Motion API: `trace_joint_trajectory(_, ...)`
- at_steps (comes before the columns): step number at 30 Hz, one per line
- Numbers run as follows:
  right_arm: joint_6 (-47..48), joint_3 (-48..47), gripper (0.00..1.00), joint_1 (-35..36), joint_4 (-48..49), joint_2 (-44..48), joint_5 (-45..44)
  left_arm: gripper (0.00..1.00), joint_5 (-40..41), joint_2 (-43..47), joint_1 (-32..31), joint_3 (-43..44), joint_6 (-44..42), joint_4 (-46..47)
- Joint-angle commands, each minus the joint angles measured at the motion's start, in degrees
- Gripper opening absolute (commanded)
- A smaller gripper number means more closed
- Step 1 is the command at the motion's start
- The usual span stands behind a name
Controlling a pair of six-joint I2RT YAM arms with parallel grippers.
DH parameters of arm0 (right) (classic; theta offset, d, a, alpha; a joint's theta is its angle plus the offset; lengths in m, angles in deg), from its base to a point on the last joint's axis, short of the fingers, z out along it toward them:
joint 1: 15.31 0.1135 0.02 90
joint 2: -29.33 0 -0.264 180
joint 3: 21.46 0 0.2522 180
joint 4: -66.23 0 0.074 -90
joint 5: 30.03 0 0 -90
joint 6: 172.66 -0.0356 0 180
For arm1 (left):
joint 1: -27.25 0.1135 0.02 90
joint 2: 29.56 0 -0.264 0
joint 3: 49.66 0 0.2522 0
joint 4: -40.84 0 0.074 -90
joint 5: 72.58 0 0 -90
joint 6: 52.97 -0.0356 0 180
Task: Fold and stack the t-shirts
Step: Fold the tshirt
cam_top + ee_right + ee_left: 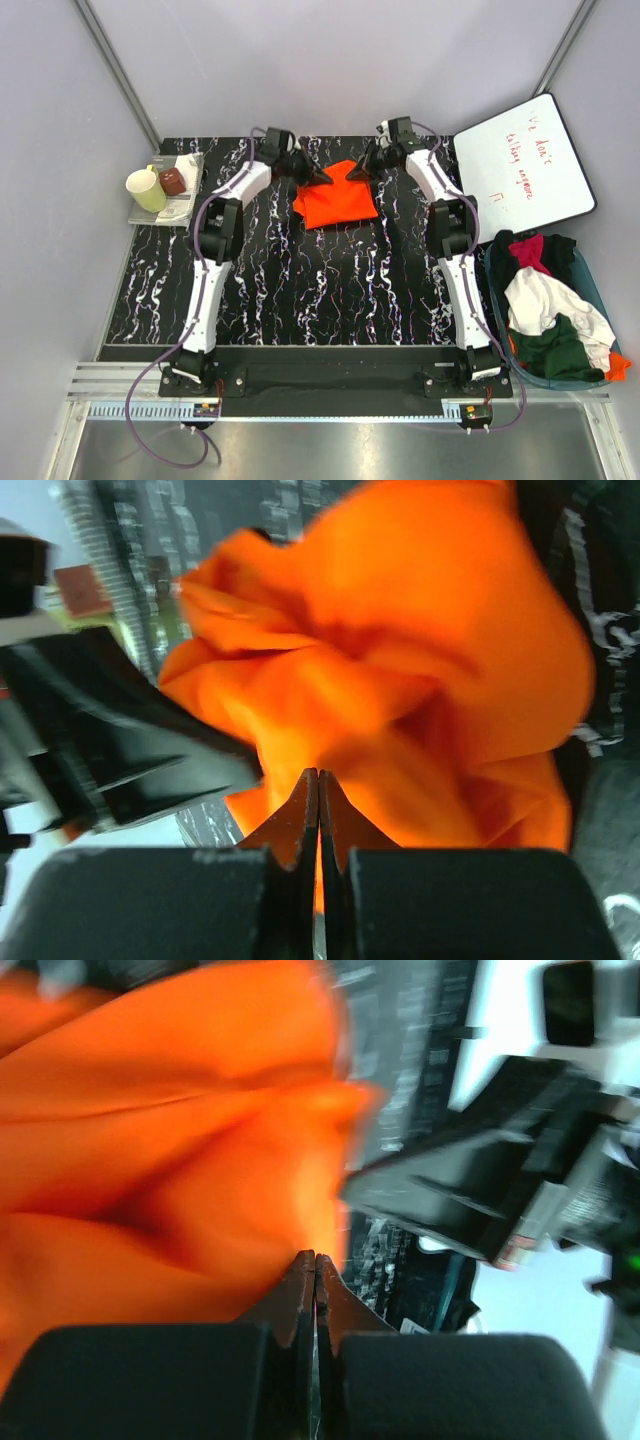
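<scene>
We've got left tool (322, 178) and right tool (352, 172) both closed, pinching the part-folded orange shirt (335, 197) near the bench's (300, 290) far edge; other shirts (545, 300) lie unfolded in the bin (596, 283), no stack yet.

Looking down from overhead, we've got the orange t-shirt (335, 197) lying bunched on the far half of the black marbled table (300, 290). Both arms reach out to it. The left gripper (318, 177) is pinched onto its far left edge and the right gripper (357, 172) onto its far right edge, the two near each other across the cloth. Just off the table's right side we see a blue bin (603, 295) heaped with a white t-shirt (545, 300), a dark green t-shirt (555, 350), a magenta-red t-shirt (528, 250) and a black t-shirt (500, 255). Beyond the bin lies a white board (525, 165) with red handwriting. At the left edge sits a tray (165, 213) holding a pale yellow cup (146, 190) and a brown thing (173, 181) we can't make out.
</scene>
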Motion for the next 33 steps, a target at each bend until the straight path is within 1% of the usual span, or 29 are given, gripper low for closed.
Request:
trace_joint_trajectory(1, -1.9, -1.0, 0.00, -0.2, -0.9, -1.3, -0.9, 0.00, -0.7, -1.2, 1.7, -3.7, 5.3, 2.6)
trace_joint_trajectory(4, -0.7, 1.3, 0.00, -0.2, -0.9, -1.0, -5.2, 0.00, 3.1, -2.1, 3.0, -2.9, 3.2, -1.3)
trace_joint_trajectory(7, 0.4, 3.2, 0.00, -0.2, -1.1, -0.7, -8.3, 0.00, 5.0, -1.8, 5.1, -2.7, 1.5, -4.8)
trace_joint_trajectory(10, 1.1, 4.8, 0.00, -0.2, -1.5, -0.3, -9.2, 0.00, 7.4, -1.1, 6.8, -1.9, -1.7, -8.5)
trace_joint_trajectory(14, 1.6, 7.1, 0.00, -0.2, -2.0, 0.0, -7.8, 0.00, 5.5, -0.2, 7.4, -3.0, -4.4, -10.7)
trace_joint_trajectory(16, 2.1, 9.3, 0.00, -0.1, -2.0, 1.3, -6.9, 0.00, 4.1, 0.7, 7.3, -5.8, -6.4, -10.6)
trace_joint_trajectory(18, 3.9, 10.5, 0.00, 0.0, -2.1, 2.9, -6.9, 0.00, 2.4, 4.5, 7.1, -9.8, -7.4, -7.8)
trace_joint_trajectory(19, 4.7, 12.0, 0.00, 0.1, -1.9, 4.2, -7.1, 0.00, 0.9, 6.2, 7.0, -11.0, -8.3, -5.0)
trace_joint_trajectory(20, 5.2, 12.6, 0.00, 0.2, -2.0, 6.6, -7.4, 0.00, 0.5, 9.4, 6.9, -11.7, -8.8, -4.5)
trace_joint_trajectory(22, 6.5, 14.1, 0.00, 0.2, -1.8, 10.1, -7.6, 0.00, -0.5, 12.5, 6.9, -13.4, -9.5, -3.8)
trace_joint_trajectory(25, 7.1, 15.6, 0.00, 0.1, -1.8, 13.6, -6.6, 0.00, -0.8, 19.0, 6.8, -16.8, -9.6, -3.1)
trace_joint_trajectory(28, 7.1, 17.2, 0.00, 0.1, -1.8, 16.0, -6.0, 0.00, -1.1, 22.3, 6.7, -22.2, -9.5, -1.6)
trace_joint_trajectory(29, 7.1, 17.5, 0.00, 0.1, -1.8, 16.3, -5.8, 0.00, -1.0, 22.8, 6.5, -24.9, -9.2, -1.3)
trace_joint_trajectory(33, 6.8, 18.1, 0.00, 0.1, -1.8, 16.9, -5.2, 0.00, -2.2, 23.9, 5.1, -30.5, -7.5, 2.2)
